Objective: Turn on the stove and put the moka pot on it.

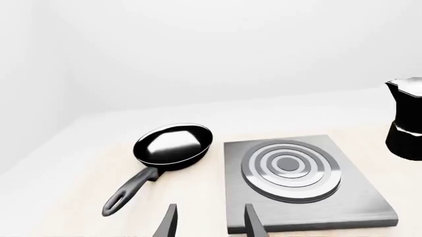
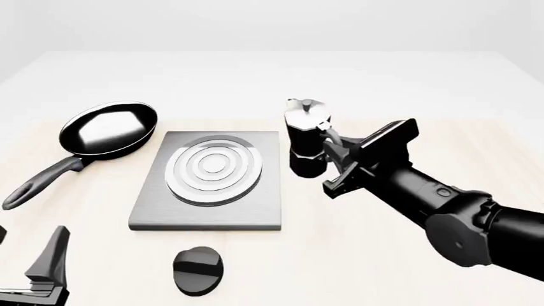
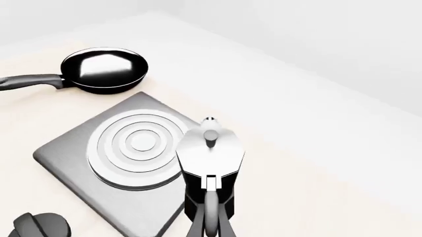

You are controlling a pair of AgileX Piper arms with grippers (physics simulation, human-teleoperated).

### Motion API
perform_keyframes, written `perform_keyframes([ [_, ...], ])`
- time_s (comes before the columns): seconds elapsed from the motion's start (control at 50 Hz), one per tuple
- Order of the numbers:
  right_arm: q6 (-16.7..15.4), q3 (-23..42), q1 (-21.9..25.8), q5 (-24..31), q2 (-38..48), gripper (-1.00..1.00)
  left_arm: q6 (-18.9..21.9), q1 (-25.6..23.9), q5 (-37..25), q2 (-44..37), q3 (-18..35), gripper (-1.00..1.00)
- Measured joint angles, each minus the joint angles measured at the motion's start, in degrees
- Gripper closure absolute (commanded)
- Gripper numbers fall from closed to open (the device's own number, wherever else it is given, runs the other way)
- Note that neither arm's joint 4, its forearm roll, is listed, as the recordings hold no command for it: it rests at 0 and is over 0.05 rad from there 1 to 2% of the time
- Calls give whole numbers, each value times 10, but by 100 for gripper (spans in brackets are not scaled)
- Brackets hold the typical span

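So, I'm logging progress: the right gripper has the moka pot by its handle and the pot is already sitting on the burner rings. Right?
Not quite. The right gripper does hold the moka pot by its handle, but the front view shows the pot beside the stove, off its right edge, not on the rings.

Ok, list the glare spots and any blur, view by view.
Front view: a white highlight fills the frying pan, and all is sharp. Left wrist view: glare in the frying pan. Right wrist view: the moka pot lid gleams, with no blur.

- The right arm (image 2: 459,210) is matte black, built of thick rounded segments with a bulging round joint.
- The left gripper (image 2: 42,268) shows thin, dark, tapered fingers.
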State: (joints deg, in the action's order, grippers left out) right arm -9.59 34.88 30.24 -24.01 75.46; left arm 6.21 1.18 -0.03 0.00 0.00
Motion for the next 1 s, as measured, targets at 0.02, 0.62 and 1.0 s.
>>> perform_keyframes([
  [0.02,-1,7,2,0,5,100,0,0,0,0,0,-100],
  [0.62,16,221,70,-3,196,100,-11,3,-13,0,0,-100],
  [1.0,47,335,118,24,283,100,-11,2,-18,0,0,-100],
])
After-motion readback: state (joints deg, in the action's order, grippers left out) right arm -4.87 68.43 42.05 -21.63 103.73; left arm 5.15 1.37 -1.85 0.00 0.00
